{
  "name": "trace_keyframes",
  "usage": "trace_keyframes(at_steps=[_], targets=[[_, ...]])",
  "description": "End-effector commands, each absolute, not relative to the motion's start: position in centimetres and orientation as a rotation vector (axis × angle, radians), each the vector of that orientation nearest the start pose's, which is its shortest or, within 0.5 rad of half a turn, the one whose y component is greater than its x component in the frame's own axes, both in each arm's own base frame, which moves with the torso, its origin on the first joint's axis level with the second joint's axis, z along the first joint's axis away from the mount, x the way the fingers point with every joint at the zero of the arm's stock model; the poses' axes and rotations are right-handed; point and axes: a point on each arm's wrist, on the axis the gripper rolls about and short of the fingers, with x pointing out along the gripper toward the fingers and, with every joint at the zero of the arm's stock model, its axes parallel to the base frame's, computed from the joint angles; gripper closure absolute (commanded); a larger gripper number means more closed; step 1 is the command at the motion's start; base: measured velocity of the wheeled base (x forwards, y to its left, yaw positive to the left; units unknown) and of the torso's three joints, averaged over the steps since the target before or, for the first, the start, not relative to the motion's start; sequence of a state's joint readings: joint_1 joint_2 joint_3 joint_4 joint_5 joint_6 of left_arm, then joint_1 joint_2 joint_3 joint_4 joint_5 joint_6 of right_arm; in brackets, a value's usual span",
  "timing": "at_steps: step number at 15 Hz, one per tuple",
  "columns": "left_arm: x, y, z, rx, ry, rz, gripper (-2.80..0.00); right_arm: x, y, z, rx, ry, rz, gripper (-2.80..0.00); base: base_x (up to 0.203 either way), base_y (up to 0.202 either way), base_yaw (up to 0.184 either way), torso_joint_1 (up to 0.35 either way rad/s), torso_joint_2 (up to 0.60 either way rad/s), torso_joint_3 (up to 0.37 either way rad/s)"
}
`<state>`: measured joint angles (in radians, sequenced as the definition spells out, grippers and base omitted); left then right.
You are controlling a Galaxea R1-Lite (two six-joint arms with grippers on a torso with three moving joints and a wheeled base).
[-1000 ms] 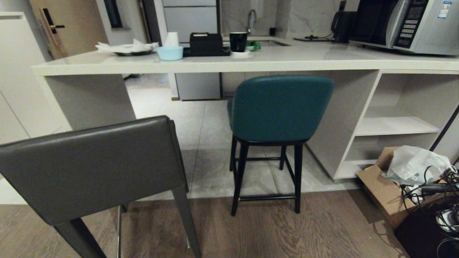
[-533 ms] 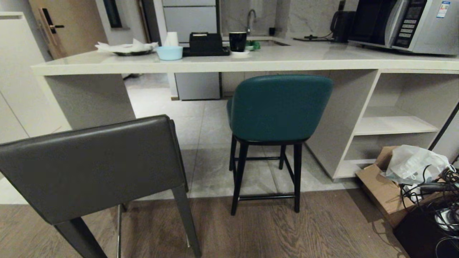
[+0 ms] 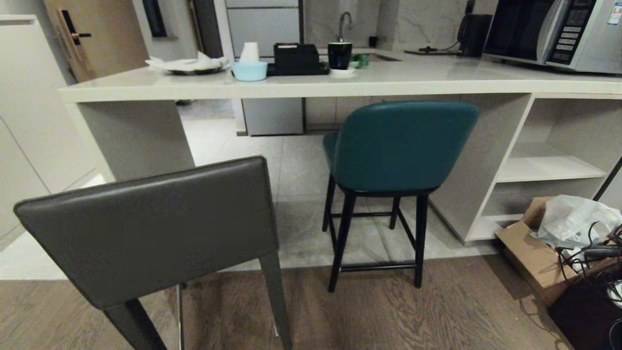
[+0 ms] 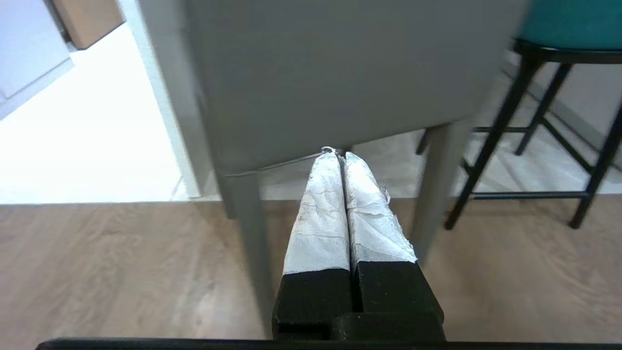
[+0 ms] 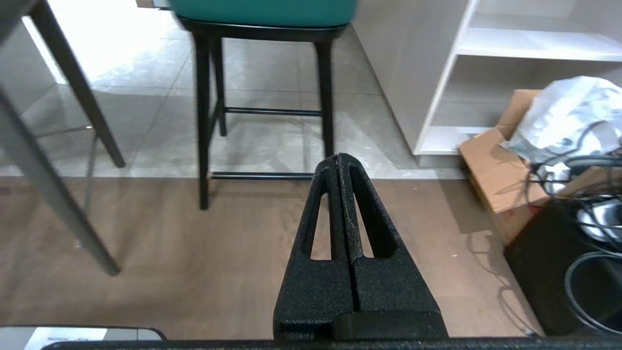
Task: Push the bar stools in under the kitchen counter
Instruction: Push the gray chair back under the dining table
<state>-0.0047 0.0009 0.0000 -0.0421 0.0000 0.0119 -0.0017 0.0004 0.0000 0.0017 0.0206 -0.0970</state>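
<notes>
The dark grey bar stool stands close in front of me at the left, out on the wood floor, its low back facing me. The teal bar stool stands farther off, its seat partly beneath the pale kitchen counter. Neither arm shows in the head view. My left gripper, its fingers wrapped in white, is shut and empty, pointing at the lower edge of the grey stool's back. My right gripper is shut and empty, low over the floor, short of the teal stool's legs.
Open shelves fill the counter's right end. A cardboard box with a plastic bag and cables lies on the floor at the right. A bowl, cup, black box and microwave stand on the counter.
The whole head view has shifted to the right, so the camera has turned or driven leftward. Both stools keep their places relative to the counter.
</notes>
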Motion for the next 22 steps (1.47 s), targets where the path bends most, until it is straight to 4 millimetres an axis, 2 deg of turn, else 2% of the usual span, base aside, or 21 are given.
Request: trace_keyframes(at_steps=[1,18,22], targets=[[-2.17,0.01,7.61,0.012,-0.028,-0.004,0.00,-2.28,0.05,7.53,-0.098,0.001,0.020,0.00,0.000,0.194,-0.001,0.001,0.00,0.002],[-2.17,0.01,7.61,0.012,-0.028,-0.004,0.00,-2.28,0.05,7.53,-0.097,0.001,0.020,0.00,0.000,0.193,-0.002,0.003,0.00,0.003],[-2.17,0.01,7.59,0.014,-0.026,-0.004,0.00,-2.28,0.05,7.53,-0.097,0.001,0.019,0.00,0.000,0.026,0.000,0.000,0.00,0.001]])
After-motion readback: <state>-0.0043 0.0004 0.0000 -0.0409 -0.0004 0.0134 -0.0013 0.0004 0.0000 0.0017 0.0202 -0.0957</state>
